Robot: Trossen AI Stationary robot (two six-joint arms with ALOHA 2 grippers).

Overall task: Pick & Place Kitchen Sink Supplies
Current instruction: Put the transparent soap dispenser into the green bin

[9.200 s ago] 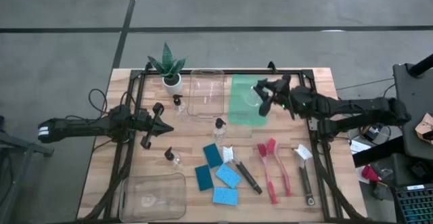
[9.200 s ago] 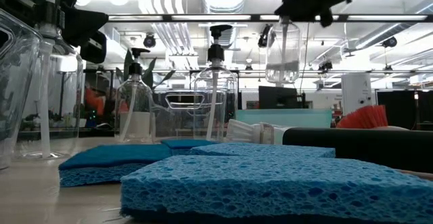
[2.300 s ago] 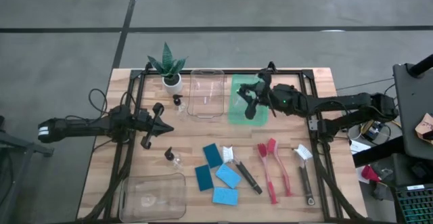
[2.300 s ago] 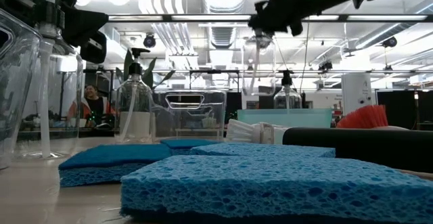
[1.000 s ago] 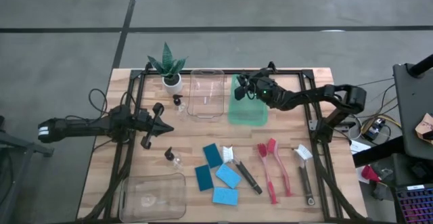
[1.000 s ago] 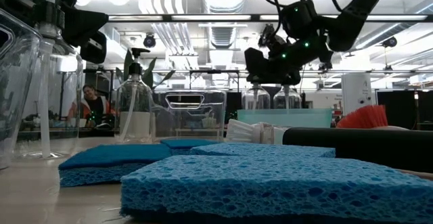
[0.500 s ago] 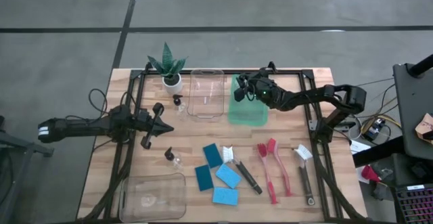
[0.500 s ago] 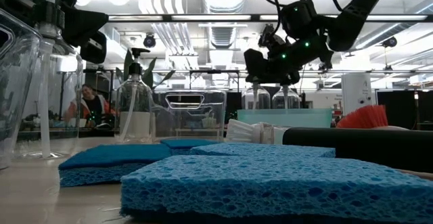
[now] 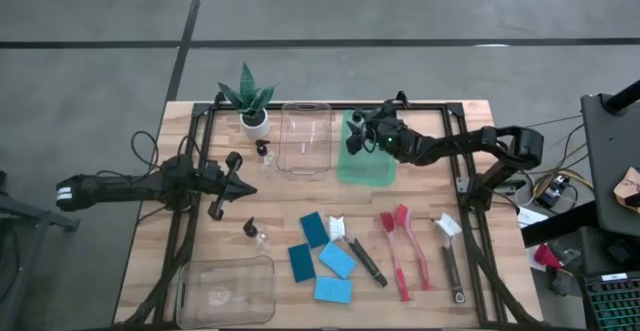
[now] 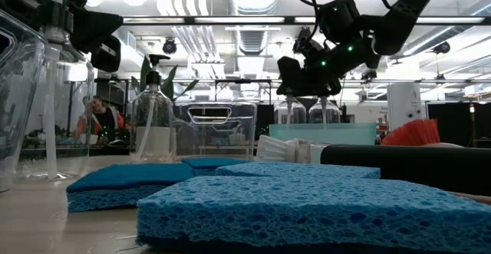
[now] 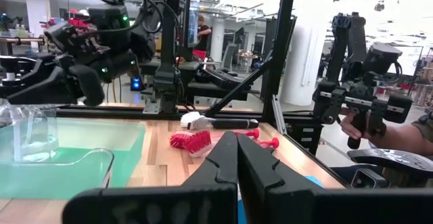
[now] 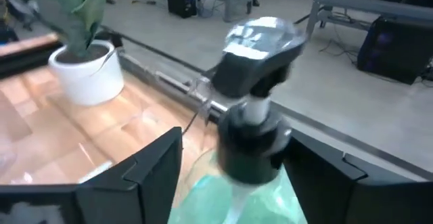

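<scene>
Bottle (image 12: 252,126): light, smooth, tippy clear plastic; best gripped at the black neck.
Right gripper (image 12: 226,176): fingers apart around it.
Left gripper (image 11: 237,158): fingers together.

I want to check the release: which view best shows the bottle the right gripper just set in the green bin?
The right wrist view: the bottle's black pump top stands between the open right gripper fingers, untouched. The low view shows its body beside another bottle; the high view mostly hides it under the arm over the green bin.

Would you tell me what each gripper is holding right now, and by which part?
Nothing: the right gripper stands open around the bottle's black pump neck over the green bin; the left gripper is shut, empty.
</scene>
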